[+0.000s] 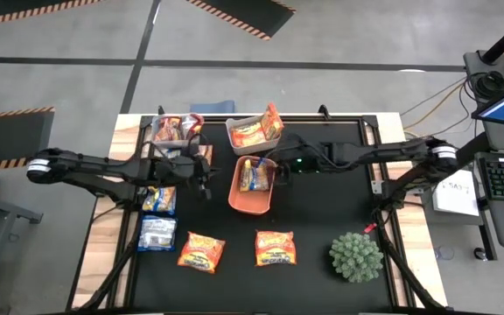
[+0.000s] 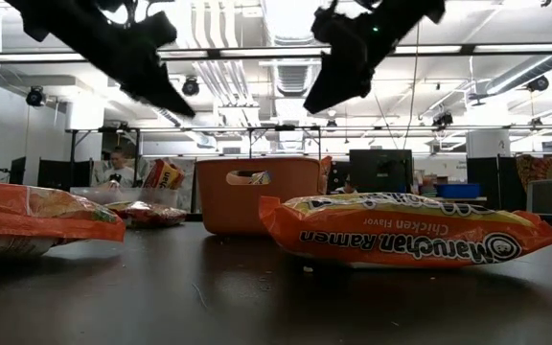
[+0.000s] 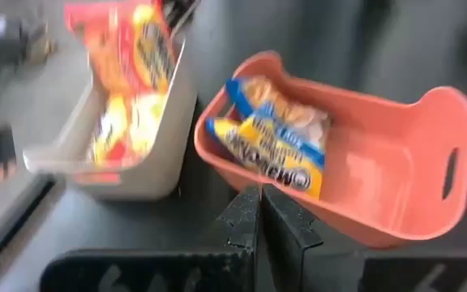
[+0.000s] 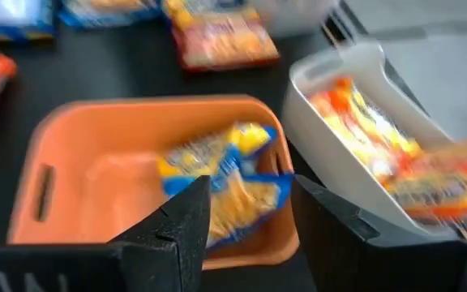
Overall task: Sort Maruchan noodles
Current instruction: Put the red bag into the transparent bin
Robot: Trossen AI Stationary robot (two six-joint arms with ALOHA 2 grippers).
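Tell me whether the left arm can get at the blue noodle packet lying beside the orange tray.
Probably yes: the blue noodle packet lies uncovered just below the left pincer, which is shut and empty.

A blue-and-yellow crinkly plastic ramen packet (image 1: pixel 254 178) is sitting inside the orange rounded tray (image 1: pixel 237 199). Orange-red packets (image 1: pixel 250 133) are leaning in the pale bin (image 1: pixel 231 128), two more (image 1: pixel 201 252) are lying flat on the black worktop (image 1: pixel 322 210), and blue ones (image 1: pixel 158 199) are sitting at its left.
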